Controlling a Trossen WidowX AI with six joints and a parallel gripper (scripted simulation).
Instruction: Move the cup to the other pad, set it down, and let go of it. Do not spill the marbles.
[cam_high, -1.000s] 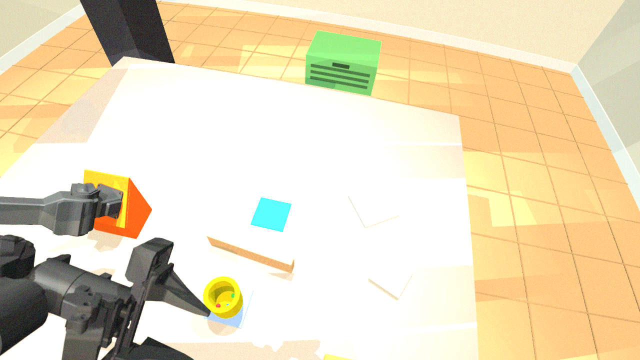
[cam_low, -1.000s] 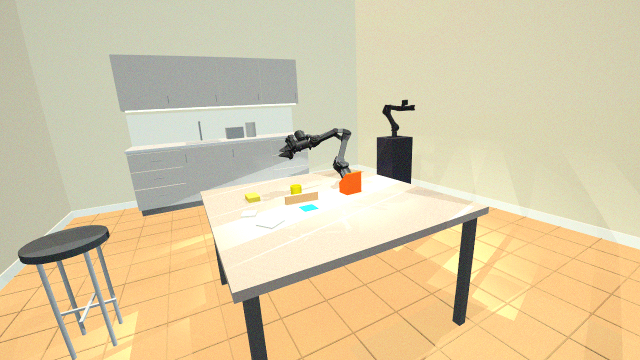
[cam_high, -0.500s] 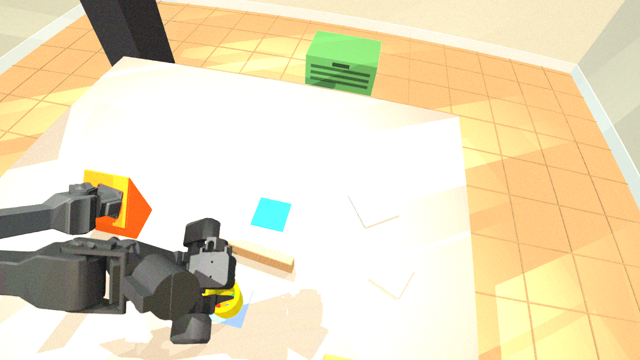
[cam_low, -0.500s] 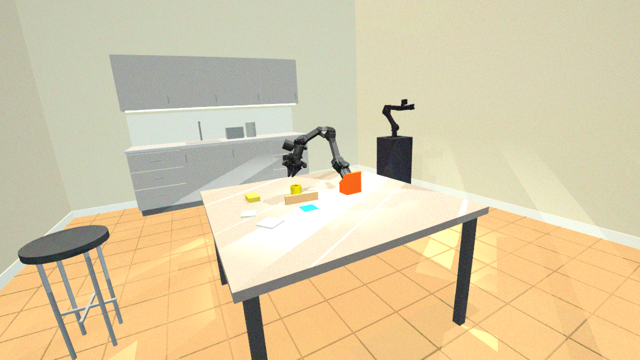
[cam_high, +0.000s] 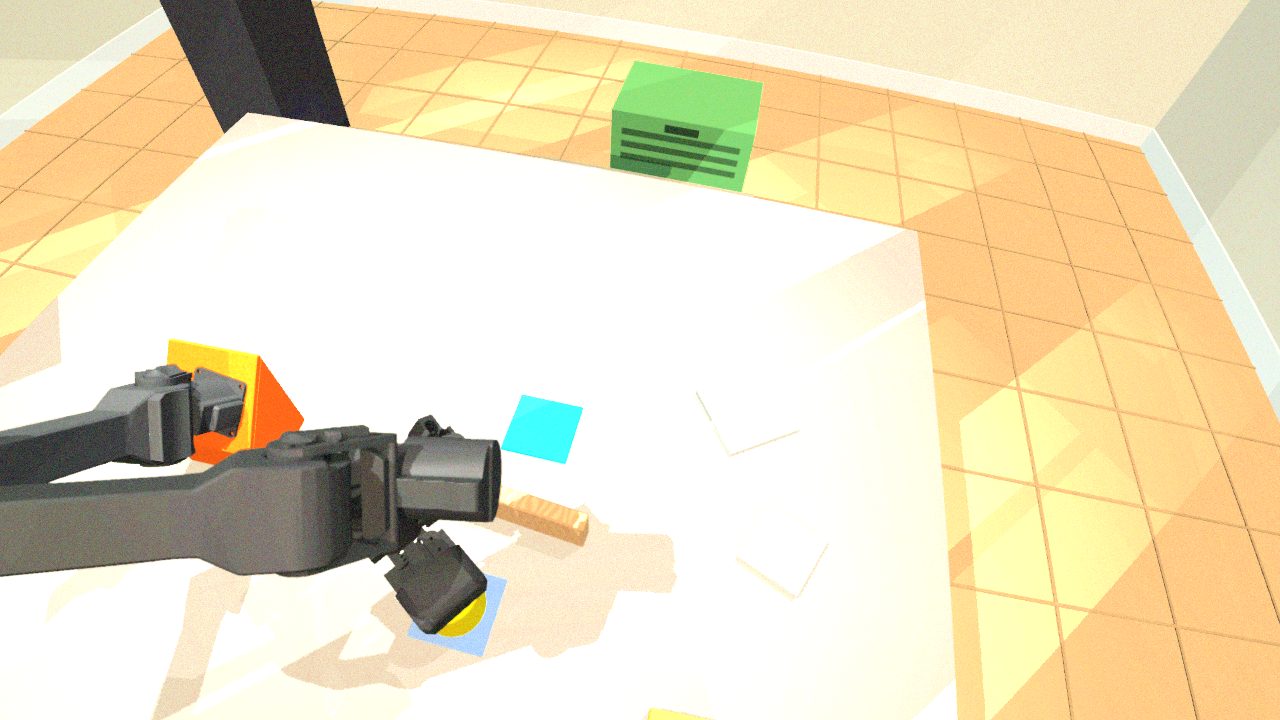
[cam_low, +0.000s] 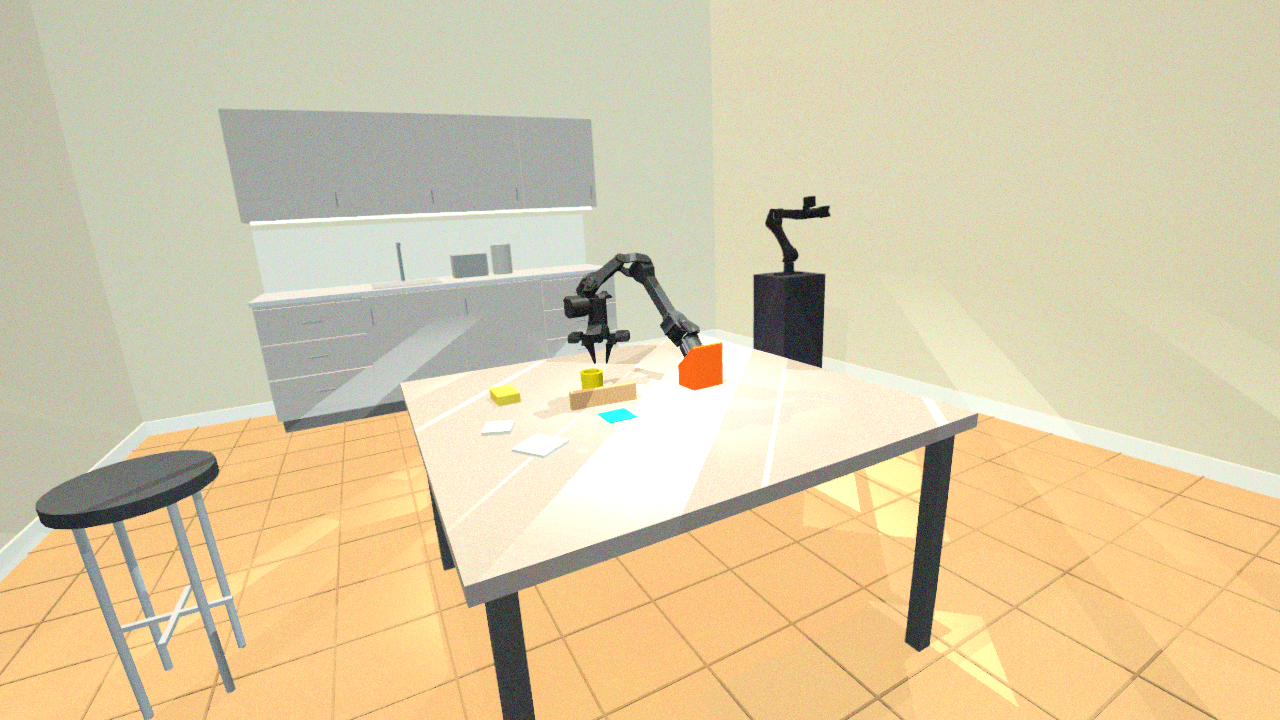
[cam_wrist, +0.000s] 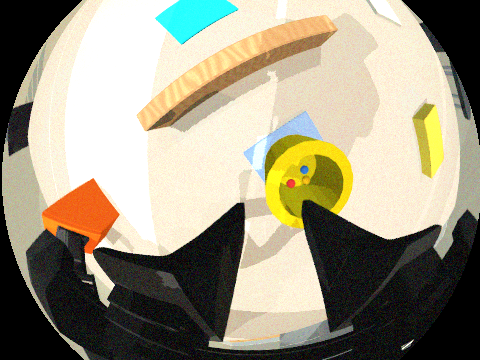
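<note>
The yellow cup (cam_high: 465, 617) (cam_low: 591, 379) (cam_wrist: 272, 187) stands upright on the light blue pad (cam_high: 494, 601) (cam_wrist: 302, 125). In the wrist view a blue marble (cam_wrist: 304, 170), a red marble (cam_wrist: 291, 183) and an orange marble (cam_wrist: 306, 180) lie inside it. The other pad, cyan (cam_high: 542, 429) (cam_low: 617, 415) (cam_wrist: 195, 20), is bare. My gripper (cam_low: 601, 360) (cam_wrist: 273, 208) points down, partly open and empty, above the table close to the cup. In the wrist view its right fingertip overlaps the cup's near rim. The arm hides the fingertips in the top view.
A wooden bar (cam_high: 546, 519) (cam_low: 604, 395) (cam_wrist: 240, 60) stands between the two pads. An orange wedge-like block (cam_high: 273, 402) (cam_low: 700, 367) (cam_wrist: 80, 210) is near the arm's base. A yellow block (cam_low: 504, 394) (cam_wrist: 429, 142) and two flat white tiles (cam_low: 497, 428) (cam_low: 539, 445) lie on the table.
</note>
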